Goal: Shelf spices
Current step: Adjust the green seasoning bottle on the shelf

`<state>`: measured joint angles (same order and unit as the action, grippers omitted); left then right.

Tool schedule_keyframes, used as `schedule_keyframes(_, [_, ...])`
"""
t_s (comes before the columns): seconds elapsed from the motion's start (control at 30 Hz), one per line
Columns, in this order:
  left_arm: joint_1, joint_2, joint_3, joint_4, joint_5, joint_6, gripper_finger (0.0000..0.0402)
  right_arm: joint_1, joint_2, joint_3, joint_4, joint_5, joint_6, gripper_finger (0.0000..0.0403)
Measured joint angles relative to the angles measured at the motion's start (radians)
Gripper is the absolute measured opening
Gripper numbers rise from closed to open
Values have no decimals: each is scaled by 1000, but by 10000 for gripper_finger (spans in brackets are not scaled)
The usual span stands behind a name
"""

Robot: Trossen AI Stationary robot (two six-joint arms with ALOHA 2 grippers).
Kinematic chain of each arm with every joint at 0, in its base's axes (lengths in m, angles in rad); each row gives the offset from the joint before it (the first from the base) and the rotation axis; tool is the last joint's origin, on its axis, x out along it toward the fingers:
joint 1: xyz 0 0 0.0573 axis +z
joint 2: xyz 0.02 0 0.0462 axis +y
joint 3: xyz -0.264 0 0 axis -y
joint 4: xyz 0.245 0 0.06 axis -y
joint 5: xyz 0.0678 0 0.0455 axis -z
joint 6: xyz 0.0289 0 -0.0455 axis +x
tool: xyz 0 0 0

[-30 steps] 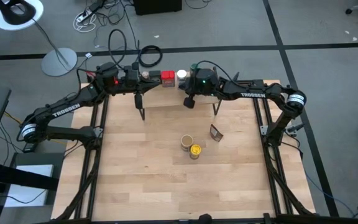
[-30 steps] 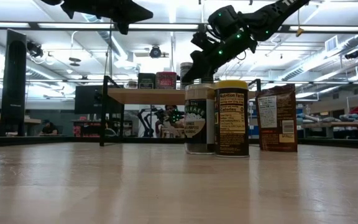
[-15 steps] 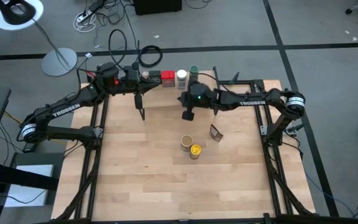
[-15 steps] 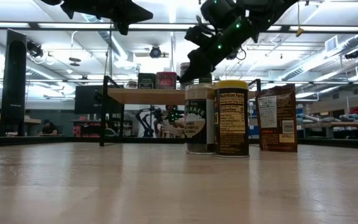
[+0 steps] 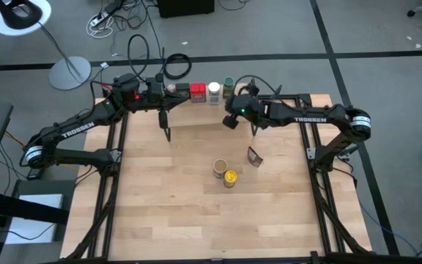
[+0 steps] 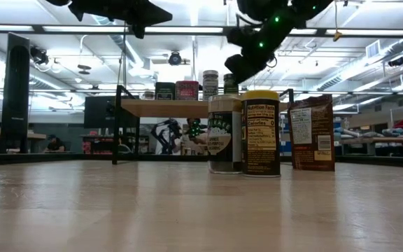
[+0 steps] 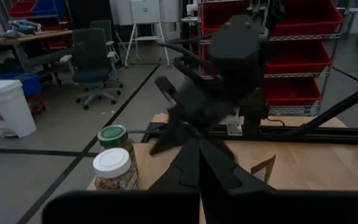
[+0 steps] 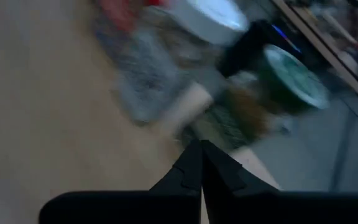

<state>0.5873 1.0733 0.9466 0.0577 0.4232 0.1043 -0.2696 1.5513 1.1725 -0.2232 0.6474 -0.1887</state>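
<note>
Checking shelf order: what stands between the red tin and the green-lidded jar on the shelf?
The white-lidded jar stands between the red tin and the green-lidded jar, seen in the high view.

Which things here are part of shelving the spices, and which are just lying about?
Job:
- shelf
- red tin, white-lidded jar, green jar on the shelf
- yellow-lidded jar, brown canister, pouch on the table

Lying about:
- floor lamp
- cable coil

We see five spices upright on the shelf [image 6: 166,107]: small light-capped jar, dark tin [image 6: 164,90], red tin [image 6: 187,89], white-lidded jar [image 6: 210,85], green-lidded jar [image 6: 230,84]. Three stand on the table.
</note>
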Motion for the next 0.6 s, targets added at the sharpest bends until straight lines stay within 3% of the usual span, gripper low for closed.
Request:
schedule_keyframes(0.33, [0,0,0,-34,0,-6,1,-1,-41,0,76,138,-45,0])
schedule_keyframes(0.6, [0,0,0,-24,0,-4,1,-124,-79,0,-81,78,74,0])
